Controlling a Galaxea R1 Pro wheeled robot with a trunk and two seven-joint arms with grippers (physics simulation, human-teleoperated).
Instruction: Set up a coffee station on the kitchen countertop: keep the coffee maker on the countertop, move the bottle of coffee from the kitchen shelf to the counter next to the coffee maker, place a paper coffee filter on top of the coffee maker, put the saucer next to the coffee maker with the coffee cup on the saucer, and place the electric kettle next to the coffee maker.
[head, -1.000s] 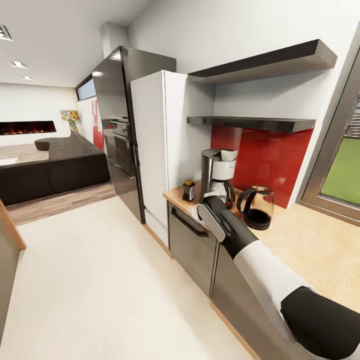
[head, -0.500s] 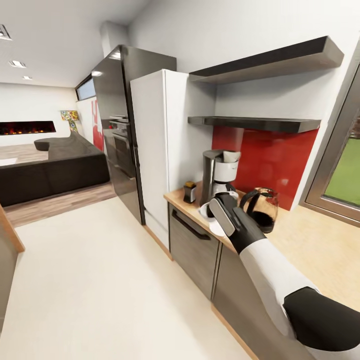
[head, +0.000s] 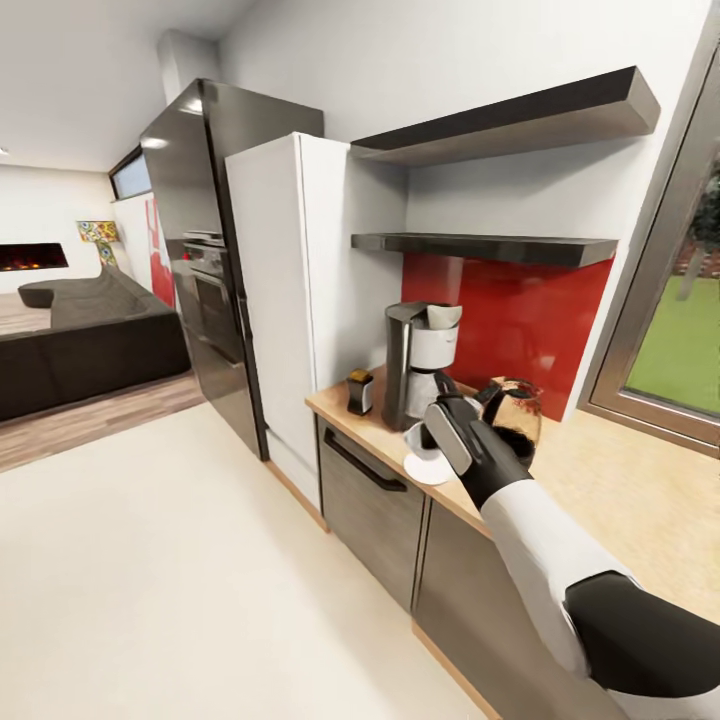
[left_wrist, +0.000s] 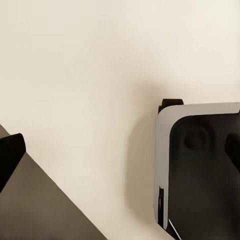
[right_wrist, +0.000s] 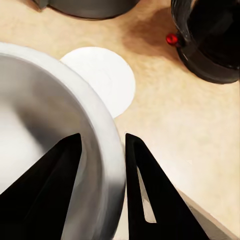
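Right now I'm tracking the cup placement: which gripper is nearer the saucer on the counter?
Right. The right gripper, shut on the coffee cup's rim, hangs just above the saucer by the coffee maker. The left gripper faces the floor, away from the counter.

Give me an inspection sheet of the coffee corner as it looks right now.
Surface: wooden countertop, bare toward the window.
Job's things: coffee maker with paper filter on top; electric kettle beside it; saucer lying flat on the counter; coffee cup held above the counter, not on the saucer; small dark bottle left of the coffee maker.
Clutter: nothing seen.
Grippers: right gripper, fingers either side of the cup's rim; left gripper unclear.
Cables: nothing seen.
Surroundings: fridge, two wall shelves, red backsplash.
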